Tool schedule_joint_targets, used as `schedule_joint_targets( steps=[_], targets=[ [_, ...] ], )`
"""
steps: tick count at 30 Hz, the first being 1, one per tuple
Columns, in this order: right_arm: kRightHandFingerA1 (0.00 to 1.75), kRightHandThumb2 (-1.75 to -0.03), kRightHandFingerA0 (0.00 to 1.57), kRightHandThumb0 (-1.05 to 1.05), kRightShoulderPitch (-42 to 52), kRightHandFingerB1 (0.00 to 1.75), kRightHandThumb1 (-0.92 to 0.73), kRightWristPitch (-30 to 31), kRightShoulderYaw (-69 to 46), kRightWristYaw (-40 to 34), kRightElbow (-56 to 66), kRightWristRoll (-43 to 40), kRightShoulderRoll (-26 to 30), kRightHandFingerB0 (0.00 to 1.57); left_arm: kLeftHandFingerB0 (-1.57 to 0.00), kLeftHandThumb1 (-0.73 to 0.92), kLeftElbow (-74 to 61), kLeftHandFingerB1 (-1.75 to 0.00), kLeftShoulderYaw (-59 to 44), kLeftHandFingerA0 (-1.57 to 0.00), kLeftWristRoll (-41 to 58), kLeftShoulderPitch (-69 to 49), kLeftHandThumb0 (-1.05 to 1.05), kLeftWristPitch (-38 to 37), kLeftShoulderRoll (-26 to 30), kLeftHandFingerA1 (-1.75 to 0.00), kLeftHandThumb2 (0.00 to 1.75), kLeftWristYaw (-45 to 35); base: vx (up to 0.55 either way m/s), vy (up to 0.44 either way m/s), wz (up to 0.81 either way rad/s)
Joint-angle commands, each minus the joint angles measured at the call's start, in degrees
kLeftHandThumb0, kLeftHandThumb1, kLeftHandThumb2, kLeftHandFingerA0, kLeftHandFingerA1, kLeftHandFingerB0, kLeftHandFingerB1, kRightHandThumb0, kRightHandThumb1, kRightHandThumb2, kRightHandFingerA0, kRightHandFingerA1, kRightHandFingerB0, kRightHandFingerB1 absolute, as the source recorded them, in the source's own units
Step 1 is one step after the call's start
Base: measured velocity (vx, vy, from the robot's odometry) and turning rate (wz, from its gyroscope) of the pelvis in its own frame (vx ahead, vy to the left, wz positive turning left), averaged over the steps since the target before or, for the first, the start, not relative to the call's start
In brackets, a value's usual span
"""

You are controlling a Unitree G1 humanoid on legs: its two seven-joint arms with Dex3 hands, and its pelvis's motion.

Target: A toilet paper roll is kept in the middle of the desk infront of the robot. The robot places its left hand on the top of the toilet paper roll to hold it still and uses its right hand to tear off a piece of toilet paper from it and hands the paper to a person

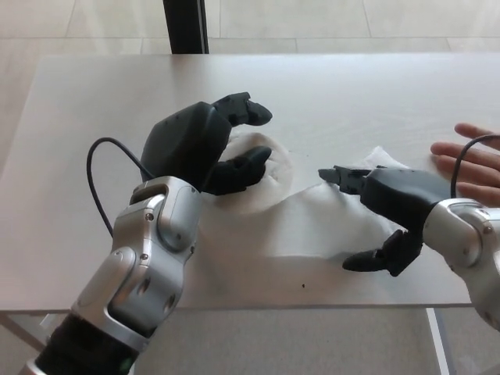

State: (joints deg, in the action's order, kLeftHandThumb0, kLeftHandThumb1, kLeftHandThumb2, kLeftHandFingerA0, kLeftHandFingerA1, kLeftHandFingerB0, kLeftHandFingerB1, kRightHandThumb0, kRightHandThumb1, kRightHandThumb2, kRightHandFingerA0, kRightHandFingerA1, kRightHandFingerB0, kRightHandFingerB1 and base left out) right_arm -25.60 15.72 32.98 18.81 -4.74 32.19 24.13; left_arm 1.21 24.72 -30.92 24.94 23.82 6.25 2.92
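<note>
A white toilet paper roll (pixel 269 168) lies on the white desk (pixel 78 141), with a strip of paper (pixel 312 226) trailing right toward the front edge. My left hand (pixel 199 144) sits over the roll's left side, fingers open. Above the strip's right end my right hand (pixel 375 215) hovers open, thumb and fingers spread, nothing between them. A person's hand (pixel 469 160) lies palm-up at the right edge of the desk.
A black post (pixel 185 25) stands behind the desk's far edge. A black cable (pixel 98 168) loops from my left forearm over the desk. Pale floor tiles (pixel 351 19) show beyond the desk.
</note>
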Motion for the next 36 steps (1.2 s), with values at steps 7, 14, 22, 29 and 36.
schedule_joint_targets(
  steps=[7, 14, 22, 29, 36],
  targets=[
    [1.33, -0.92, 1.19, -0.28, 4.30, 0.62, -0.45, -4.14, 1.03, -36.08, -9.72, 14.89, -4.54, 0.44, -0.64, 0.73, 1.92, -0.49, -0.65, -0.54, -1.13, -1.77, -0.43, -1.12, -1.12, -0.53, 0.61, 2.44, 0.00, 0.000, 0.00],
    [1.41, -0.87, 1.29, -0.40, 5.27, 0.79, -0.39, -5.28, 1.38, -41.07, -11.25, 15.44, -6.82, 0.86, -0.65, 0.73, 2.45, -0.49, -0.56, -0.55, -1.41, -2.52, -0.44, -1.27, -1.68, -0.52, 0.61, 3.16, 0.00, 0.000, 0.00],
    [1.38, -0.92, 1.27, -0.38, 7.33, 0.84, -0.43, -7.61, 0.98, -42.47, -11.85, 14.51, -6.69, 0.83, -0.67, 0.73, 3.30, -0.50, -1.02, -0.53, -1.05, -3.23, -0.46, -1.54, -1.93, -0.54, 0.61, 3.67, 0.00, 0.000, 0.00],
    [1.75, -1.08, 0.87, -0.21, 13.38, 1.63, -0.66, -10.77, -13.01, -44.81, -7.68, -1.98, -18.35, 0.68, -0.67, 0.73, 3.97, -0.50, -0.67, -0.56, -1.24, -4.53, -0.46, -2.21, -2.06, -0.55, 0.61, 4.59, 0.00, 0.000, 0.00],
    [1.71, -1.27, 0.84, -0.20, 13.92, 1.59, -0.51, -21.70, -27.27, -47.30, -6.86, -17.40, -32.94, 0.76, -0.67, 0.72, 4.11, -0.50, -0.69, -0.53, -1.07, -5.37, -0.46, -2.42, -2.17, -0.54, 0.61, 4.91, 0.00, 0.000, 0.00]
  ],
)
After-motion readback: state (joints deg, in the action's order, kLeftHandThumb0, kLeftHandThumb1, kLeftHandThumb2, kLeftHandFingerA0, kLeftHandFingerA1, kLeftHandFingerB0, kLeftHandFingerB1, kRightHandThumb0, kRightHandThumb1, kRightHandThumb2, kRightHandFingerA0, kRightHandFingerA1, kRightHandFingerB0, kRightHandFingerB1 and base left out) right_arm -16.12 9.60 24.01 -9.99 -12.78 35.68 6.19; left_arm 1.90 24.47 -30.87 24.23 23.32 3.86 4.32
